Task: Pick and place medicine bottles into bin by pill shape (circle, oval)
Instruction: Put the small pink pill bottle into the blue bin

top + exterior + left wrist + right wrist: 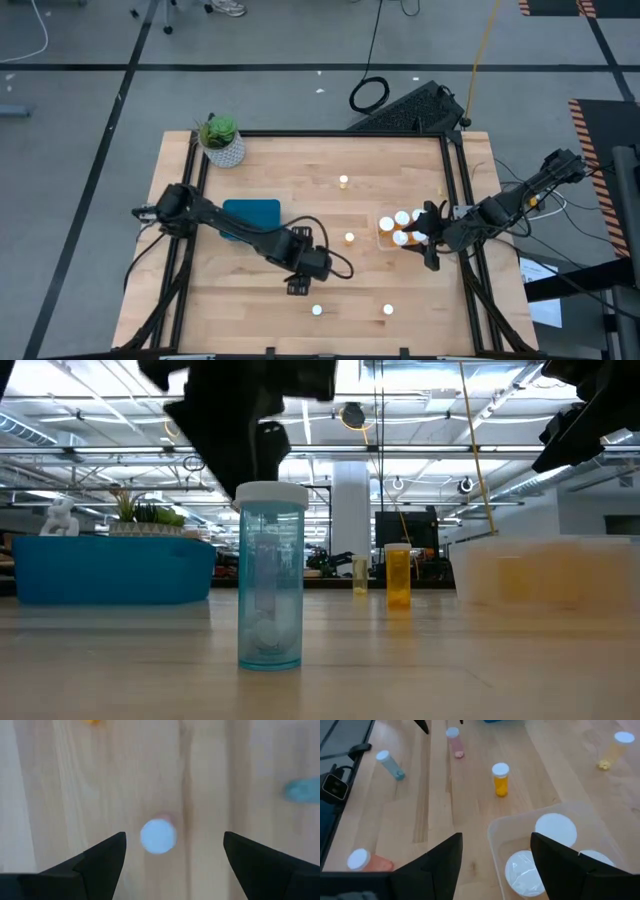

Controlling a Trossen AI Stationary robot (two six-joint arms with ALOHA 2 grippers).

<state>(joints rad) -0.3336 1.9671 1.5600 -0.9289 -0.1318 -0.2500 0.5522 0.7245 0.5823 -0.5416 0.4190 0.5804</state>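
A pale blue bottle (270, 575) with a white cap stood upright on the table (300, 190) closest to the low camera, off to one side of the left claw (170, 855), whose fingers were spread wide apart and released, hovering above the cap of a pink bottle with nothing held. The blue bin (252, 215) lay on the left half of the table, the clear bin (540, 855) at the right edge with several white-capped bottles (402, 218) inside. The right claw (495, 855) hung over that clear bin, fingers parted and empty. Single bottles stood well apart on the wood, among them an amber one (500, 780) near the middle.
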